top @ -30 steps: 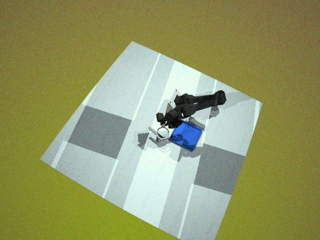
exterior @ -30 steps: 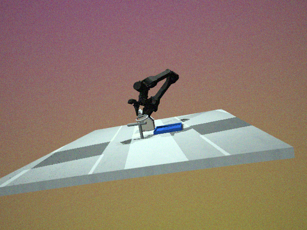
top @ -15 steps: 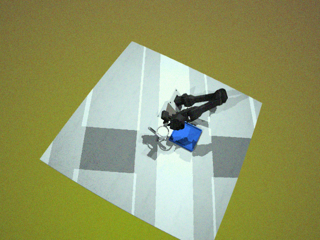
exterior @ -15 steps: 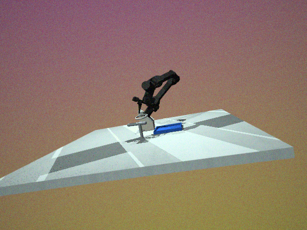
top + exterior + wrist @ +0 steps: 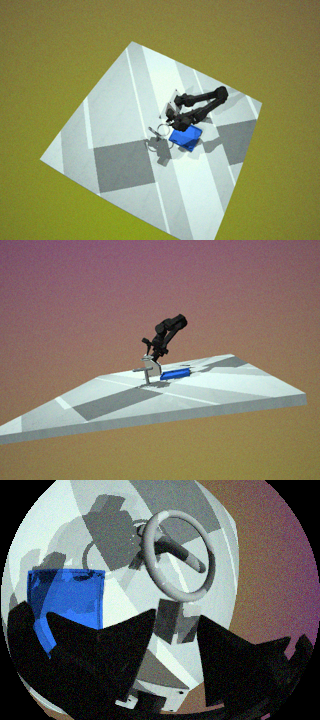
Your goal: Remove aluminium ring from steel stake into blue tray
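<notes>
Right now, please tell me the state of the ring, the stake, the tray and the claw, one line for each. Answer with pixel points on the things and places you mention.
ring [image 5: 157, 126] [image 5: 147, 359] [image 5: 148, 567]: held by its tab, raised above the stake's cross-bar
stake [image 5: 147, 378]: upright, nothing around its foot
blue tray [image 5: 185, 137] [image 5: 175, 374] [image 5: 75, 597]: on the table, ring not in it
claw [image 5: 176, 616]: shut on the ring's tab
</notes>
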{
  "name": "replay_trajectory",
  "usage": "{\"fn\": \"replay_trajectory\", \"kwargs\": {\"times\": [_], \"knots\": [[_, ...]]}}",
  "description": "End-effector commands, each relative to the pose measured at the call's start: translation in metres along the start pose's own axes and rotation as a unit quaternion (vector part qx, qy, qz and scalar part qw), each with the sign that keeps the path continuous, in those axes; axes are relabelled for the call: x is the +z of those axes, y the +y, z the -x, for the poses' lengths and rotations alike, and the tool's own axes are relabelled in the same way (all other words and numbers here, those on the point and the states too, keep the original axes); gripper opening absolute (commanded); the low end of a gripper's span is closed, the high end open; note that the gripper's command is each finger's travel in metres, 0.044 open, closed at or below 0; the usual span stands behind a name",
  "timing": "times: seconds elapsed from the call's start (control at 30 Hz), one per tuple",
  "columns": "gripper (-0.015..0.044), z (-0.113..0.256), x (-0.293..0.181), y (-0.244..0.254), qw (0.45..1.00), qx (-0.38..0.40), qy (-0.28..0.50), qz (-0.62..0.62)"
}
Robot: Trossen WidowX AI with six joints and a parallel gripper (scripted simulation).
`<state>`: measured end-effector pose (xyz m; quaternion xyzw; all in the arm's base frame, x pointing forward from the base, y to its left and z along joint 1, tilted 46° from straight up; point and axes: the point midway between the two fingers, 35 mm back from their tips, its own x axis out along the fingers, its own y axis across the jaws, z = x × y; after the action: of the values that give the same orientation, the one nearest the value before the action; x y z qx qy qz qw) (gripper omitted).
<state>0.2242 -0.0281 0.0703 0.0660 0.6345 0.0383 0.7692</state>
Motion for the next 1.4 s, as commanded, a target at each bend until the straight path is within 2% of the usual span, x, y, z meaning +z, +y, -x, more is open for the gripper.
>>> {"fn": "replay_trajectory", "kwargs": {"times": [0.0, 0.23, 0.5, 0.77, 1.03, 1.37], "knots": [[0.0, 0.004, 0.002, -0.001, 1.0, -0.01, -0.006, -0.009], [0.0, 0.003, 0.002, 0.01, 1.0, -0.007, 0.001, -0.013], [0.0, 0.014, 0.002, 0.068, 0.998, -0.022, 0.001, -0.055], [0.0, 0.024, -0.029, 0.126, 0.998, -0.024, -0.007, -0.056], [0.0, 0.04, -0.08, 0.173, 1.0, -0.006, -0.006, -0.017], [0.0, 0.034, -0.091, 0.187, 1.0, -0.002, -0.006, -0.011]]}}
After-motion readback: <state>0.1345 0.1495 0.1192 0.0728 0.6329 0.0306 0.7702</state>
